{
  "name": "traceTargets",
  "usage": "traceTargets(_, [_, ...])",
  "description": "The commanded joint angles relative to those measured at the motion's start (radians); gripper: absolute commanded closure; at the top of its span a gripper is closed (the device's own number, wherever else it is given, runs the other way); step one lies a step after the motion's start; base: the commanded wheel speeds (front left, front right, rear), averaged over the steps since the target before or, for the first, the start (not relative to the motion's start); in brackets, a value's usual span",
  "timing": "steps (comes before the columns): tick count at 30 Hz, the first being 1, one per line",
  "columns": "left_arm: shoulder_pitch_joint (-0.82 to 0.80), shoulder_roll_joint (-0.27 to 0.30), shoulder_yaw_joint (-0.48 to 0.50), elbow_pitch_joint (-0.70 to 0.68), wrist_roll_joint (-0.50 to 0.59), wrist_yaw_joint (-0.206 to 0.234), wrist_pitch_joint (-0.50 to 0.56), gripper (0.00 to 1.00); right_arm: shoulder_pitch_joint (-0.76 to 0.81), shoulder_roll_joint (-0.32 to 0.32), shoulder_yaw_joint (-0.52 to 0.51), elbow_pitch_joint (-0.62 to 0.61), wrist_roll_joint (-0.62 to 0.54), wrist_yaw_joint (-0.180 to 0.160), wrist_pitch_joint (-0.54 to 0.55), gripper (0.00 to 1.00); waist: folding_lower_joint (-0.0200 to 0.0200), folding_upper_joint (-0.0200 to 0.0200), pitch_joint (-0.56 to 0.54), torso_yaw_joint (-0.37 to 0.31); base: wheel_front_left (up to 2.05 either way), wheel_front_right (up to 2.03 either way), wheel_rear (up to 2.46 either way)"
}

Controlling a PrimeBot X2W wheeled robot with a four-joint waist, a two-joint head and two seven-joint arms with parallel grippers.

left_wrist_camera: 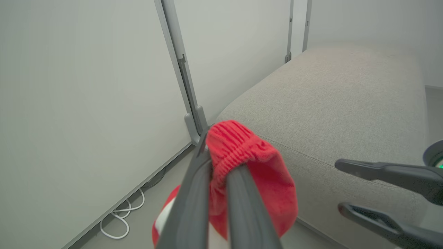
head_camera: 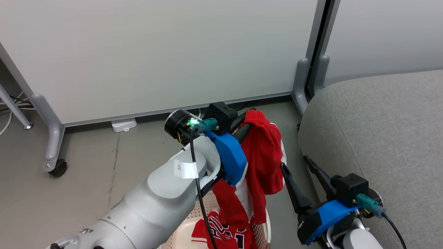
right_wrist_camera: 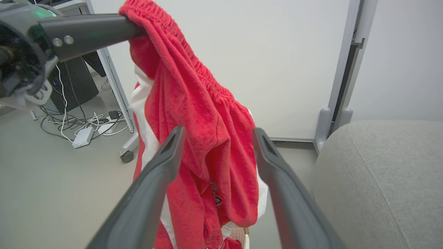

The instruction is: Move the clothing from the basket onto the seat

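Red cloth with a ribbed elastic edge is pinched between the closed fingers of the left gripper (head_camera: 245, 127), in the middle of the head view. This red garment (head_camera: 264, 155), striped with white, hangs from that grip down over the basket (head_camera: 187, 232) at the bottom edge, where a red jersey (head_camera: 225, 233) with black-and-white lettering lies. Just right of the hanging cloth, the right gripper (head_camera: 294, 162) has its fingers spread apart and holds nothing. Further right, the grey seat (head_camera: 380, 131) takes up the right side of the frame. A white partition (head_camera: 155, 52) stands behind.
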Motion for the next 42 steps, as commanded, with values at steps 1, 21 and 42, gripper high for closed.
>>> traceTargets(1, [-0.02, -0.001, -0.008, -0.01, -0.011, 0.002, -0.002, 1.0, -0.04, -0.002, 0.015, 0.027, -0.003, 0.0, 0.013, 0.0, 0.0, -0.0001, 0.006, 0.003, 0.0, 0.0, 0.0])
traceTargets(21, [-0.056, -0.001, -0.052, -0.068, -0.044, 0.021, 0.003, 1.0, -0.353, -0.002, 0.155, 0.471, 0.084, 0.0, -0.031, 0.0, 0.0, -0.0001, 0.054, 0.031, 0.0, 0.0, 0.0])
traceTargets(42, [-0.031, -0.001, -0.075, -0.049, -0.085, 0.026, 0.001, 1.0, -0.439, -0.002, 0.28, 0.662, 0.23, 0.0, -0.142, 1.0, 0.0, -0.0001, 0.027, 0.003, 0.0, 0.0, 0.0])
